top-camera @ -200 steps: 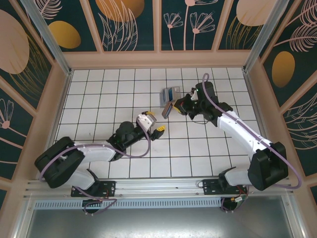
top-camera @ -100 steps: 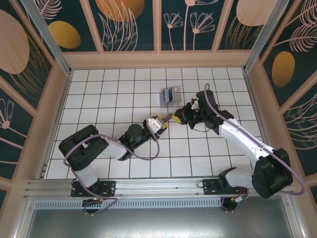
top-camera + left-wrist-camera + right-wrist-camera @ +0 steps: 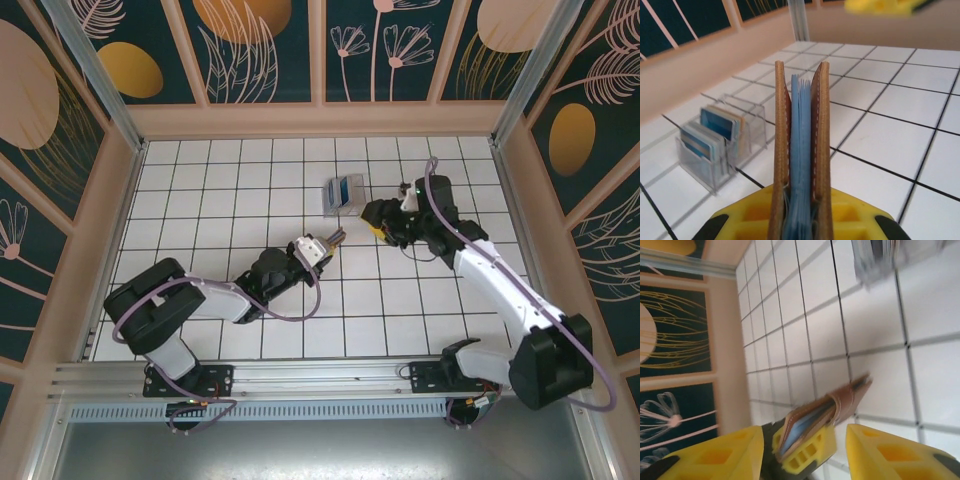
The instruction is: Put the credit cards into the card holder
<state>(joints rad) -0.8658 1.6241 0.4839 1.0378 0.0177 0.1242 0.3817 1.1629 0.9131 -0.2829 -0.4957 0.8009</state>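
Got the card holder (image 3: 821, 140) pinched edge-up in the left gripper (image 3: 800, 220), dead centre of frame, bluish plastic sleeves sandwiched inside. Seeing right gripper (image 3: 375, 218) jaws spread, empty. No cards seen inside to spill, even with that top edge open.

**No legible writing anywhere**

No text, brand, number or sign can be read. The bluish plastic sleeves inside the card holder (image 3: 821, 145) show only their thin edges in the left wrist view. The credit cards standing in the clear plastic box (image 3: 710, 175) carry pale markings on their faces, too blurred and small to make out. The card holder's leather bears stitching but no stamp or logo that shows.
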